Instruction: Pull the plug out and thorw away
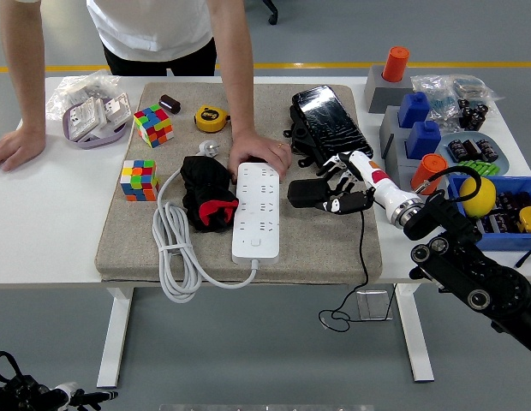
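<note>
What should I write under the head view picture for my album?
Robot's right hand holds the black plug beside the power strip.

A lab or workshop is suggested by the grey floor's yellow line [334,65] and, at 3 o'clock, a blue plastic parts bin [492,231] on the white tabletop [43,223].

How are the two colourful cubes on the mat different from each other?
The far cube sits turned, one corner pointing toward the near edge, while the near cube sits squarer to the mat's edge. The far cube lies beside the yellow tape measure; the near cube lies next to the white cable. The far cube is closer to the person's side. Both are multicoloured puzzle cubes, resting untouched on the mat.
</note>
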Tool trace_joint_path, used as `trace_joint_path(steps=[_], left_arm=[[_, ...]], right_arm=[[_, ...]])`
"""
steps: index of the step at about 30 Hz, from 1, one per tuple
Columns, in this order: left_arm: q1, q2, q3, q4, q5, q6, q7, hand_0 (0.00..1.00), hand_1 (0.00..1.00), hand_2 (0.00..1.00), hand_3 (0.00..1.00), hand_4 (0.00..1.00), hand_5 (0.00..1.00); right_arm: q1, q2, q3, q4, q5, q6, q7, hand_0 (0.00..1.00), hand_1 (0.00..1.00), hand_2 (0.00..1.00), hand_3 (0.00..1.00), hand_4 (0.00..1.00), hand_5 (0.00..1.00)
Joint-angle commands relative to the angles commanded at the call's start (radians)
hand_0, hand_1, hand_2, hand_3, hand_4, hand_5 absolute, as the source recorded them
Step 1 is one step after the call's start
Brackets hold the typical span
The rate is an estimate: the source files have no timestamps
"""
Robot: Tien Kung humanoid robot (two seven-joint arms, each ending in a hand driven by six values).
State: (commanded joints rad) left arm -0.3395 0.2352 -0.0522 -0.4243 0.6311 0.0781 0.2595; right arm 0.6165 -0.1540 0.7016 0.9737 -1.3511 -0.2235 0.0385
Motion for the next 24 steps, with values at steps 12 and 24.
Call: trace_joint_path(steps=[12,24], left_arm=[[-0.002,0.000,0.002,0.000,-0.006,0.001,-0.002,0.533,0.663,0.690,0.652,0.819,0.700],[-0.001,-0.001,0.004,0.000,-0.010,0.002,-0.003,0.533,0.663,0.690,0.652,0.820,0.700]], right_arm=[[0.001,0.000,0.032,0.039,-0.012,0.085,-0.004,0.665,0.654,0.675,0.747,0.998,0.230],[-0.028,-0.019,0.071,0.140,-0.028,0.106,-0.015,0.764,0.710,0.721,0.769,0.998,0.323]])
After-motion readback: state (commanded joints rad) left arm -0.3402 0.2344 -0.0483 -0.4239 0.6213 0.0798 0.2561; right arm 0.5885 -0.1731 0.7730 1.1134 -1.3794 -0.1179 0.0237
